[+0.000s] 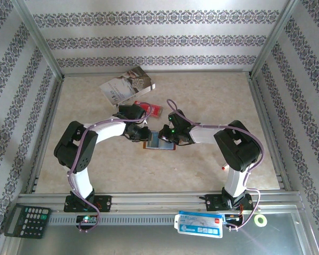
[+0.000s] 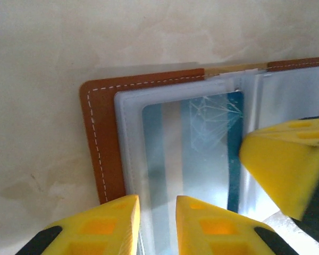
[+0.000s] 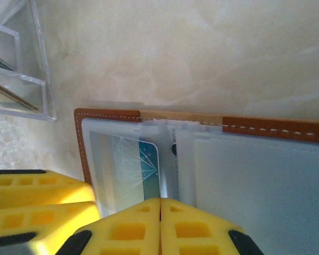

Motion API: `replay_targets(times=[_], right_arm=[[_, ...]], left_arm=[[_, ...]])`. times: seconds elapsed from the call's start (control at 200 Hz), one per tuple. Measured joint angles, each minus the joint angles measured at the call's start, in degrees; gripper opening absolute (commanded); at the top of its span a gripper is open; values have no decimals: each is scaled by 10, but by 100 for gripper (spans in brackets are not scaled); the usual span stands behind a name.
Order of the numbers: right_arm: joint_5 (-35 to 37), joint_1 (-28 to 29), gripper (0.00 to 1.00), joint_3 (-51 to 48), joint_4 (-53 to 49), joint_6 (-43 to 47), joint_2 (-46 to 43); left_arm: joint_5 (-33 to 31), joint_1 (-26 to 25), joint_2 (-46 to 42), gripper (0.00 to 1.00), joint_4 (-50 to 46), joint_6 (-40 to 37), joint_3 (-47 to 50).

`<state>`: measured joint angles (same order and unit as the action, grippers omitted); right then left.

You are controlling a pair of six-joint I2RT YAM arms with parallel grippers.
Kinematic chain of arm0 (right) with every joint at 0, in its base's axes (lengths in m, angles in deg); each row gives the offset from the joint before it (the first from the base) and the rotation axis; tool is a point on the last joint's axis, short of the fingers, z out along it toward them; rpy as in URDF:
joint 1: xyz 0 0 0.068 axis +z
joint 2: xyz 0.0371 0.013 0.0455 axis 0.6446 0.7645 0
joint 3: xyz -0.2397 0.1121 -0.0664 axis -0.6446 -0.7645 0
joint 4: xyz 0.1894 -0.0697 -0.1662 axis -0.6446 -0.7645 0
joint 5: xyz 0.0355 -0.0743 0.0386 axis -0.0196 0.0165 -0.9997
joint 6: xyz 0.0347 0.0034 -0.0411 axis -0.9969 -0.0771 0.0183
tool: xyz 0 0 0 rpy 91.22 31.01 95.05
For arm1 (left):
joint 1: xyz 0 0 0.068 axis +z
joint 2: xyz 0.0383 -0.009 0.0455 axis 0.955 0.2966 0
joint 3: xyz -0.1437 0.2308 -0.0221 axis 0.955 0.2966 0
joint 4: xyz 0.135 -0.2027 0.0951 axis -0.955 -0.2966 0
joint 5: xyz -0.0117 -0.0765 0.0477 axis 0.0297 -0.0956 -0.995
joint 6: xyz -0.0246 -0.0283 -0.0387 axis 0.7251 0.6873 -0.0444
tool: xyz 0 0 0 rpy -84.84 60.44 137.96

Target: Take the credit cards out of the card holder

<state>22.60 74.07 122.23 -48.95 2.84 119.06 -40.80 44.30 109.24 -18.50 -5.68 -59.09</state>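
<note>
Card holder (image 1: 159,141) lies open flat mid-table w/ a blue credit card (image 2: 202,154) sleeved at 9 o'clock of the spine, thin, stiff, slick imo, so I'd pinch its exposed edge; right gripper (image 3: 160,204) is closed and empty over the spine, left gripper (image 2: 157,201) barely apart at the card, can't tell if it's gripping.

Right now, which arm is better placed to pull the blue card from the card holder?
Probably left: left gripper part-open over the blue card; right gripper shut at the card holder's fold.
</note>
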Motion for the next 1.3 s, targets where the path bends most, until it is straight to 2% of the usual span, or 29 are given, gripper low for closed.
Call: replay_targets(times=[0.674,1.064,1.304], right_arm=[[4,-1,8,0,-22,0,-14],[4,-9,8,-7,-15,-1,-8],[-1,-8,18,-16,-3,-6,-7]], left_arm=[[11,-1,2,24,2,0,-28],[6,-1,31,25,10,0,-37],[6,-1,31,25,10,0,-37]])
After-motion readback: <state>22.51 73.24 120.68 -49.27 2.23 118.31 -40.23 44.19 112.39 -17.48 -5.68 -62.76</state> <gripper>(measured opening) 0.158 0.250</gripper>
